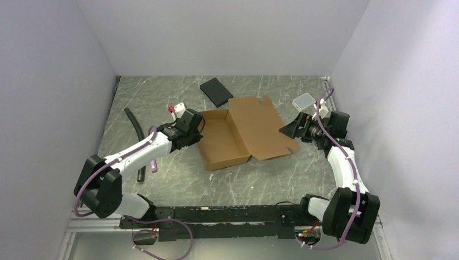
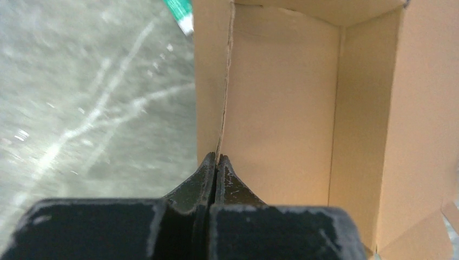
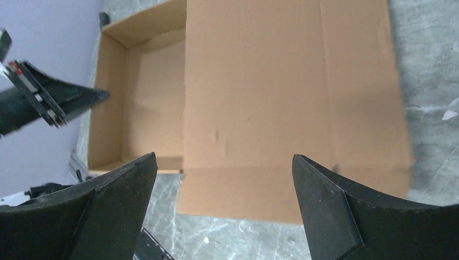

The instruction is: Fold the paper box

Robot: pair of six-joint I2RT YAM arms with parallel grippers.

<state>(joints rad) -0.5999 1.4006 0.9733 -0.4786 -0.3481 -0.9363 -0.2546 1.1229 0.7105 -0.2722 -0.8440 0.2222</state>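
While the paper box [image 1: 224, 141] lies open near the middle of the marbled table [image 1: 254, 184], its shallow tray has its walls standing upright and its lid panel [image 1: 262, 124] is spread out to the right of the tray, joined to it along the long crease. The left gripper [image 2: 216, 161] is at the tray's left wall: in the left wrist view its two fingers are pressed together with the top edge of that wall running in between them, so it is pinching the cardboard. The right gripper [image 3: 222, 162] hangs at the outer, right-hand edge of the lid panel with its fingers spread wide, the brown panel showing between them; neither finger touches the cardboard. A flat black slab [image 1: 216, 92] lies on the table just beyond the box's far side, apart from it. A whitish square container [image 1: 304, 101] sits at the far right, close to the right arm's wrist. A black hose [image 1: 135, 132] lies on the left of the table and runs under the left arm, and a small red-and-white item [image 1: 174, 108] sits just beyond the left gripper
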